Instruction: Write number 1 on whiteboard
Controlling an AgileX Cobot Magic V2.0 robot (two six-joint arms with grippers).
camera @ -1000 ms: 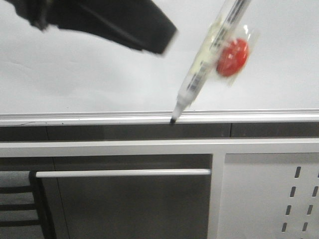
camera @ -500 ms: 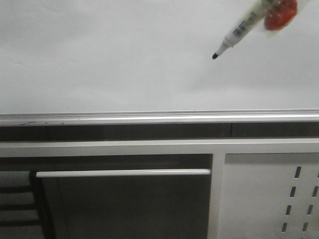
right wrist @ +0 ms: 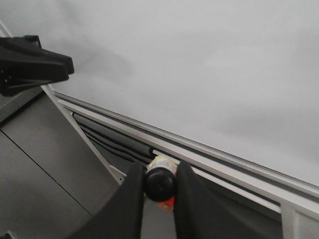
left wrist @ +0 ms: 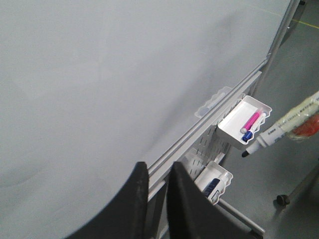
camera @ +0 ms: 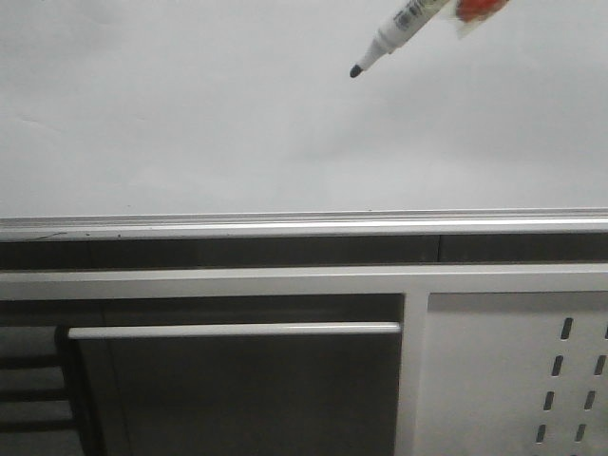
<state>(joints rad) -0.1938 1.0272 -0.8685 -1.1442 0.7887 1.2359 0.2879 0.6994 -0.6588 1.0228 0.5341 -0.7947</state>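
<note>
**Bringing the marker tip to the board**

Gripping the marker pen (right wrist: 159, 183) firmly between its fingers, the right gripper (right wrist: 158, 191) poises the tip before the whiteboard (camera: 190, 114), which bears no number 1 yet. Ideally, contact is light and the downstroke straight. The left gripper (left wrist: 158, 174) is nearly closed, empty.

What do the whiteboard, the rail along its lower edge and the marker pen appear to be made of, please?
The whiteboard looks like a glossy coated panel: pale grey-white with soft reflections and no stroke on it.
The rail seems to be brushed aluminium, judging by its silvery linear sheen.
The marker pen appears to be white plastic with printed markings and a dark, probably felt tip. The right pincer is shut on it.
</note>
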